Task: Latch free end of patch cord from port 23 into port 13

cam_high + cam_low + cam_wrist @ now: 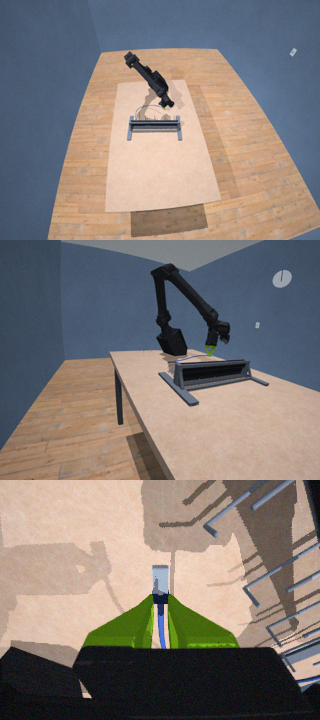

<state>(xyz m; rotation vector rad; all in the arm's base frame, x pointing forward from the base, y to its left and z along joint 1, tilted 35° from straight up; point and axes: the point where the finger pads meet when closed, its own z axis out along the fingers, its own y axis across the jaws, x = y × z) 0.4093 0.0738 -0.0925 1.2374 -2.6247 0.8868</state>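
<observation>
My gripper (160, 600) has green fingers and is shut on the plug (160, 580) of the blue patch cord. The pale grey plug tip sticks out past the fingertips, and the blue cord (161, 630) runs back between the fingers. In the top view the gripper (163, 106) hangs above the table on the arm's side of the grey rack (154, 126). The cord (144, 107) arcs from the gripper to the rack's left end. In the exterior view the gripper (210, 351) is a little above and behind the rack (210, 373). The port numbers cannot be read.
Several thin grey L-shaped rods (270, 575) rise from the rack at the right of the wrist view. The arm's black base (171, 341) stands on the table behind the rack. The table's left edge (134, 405) drops to the wooden floor.
</observation>
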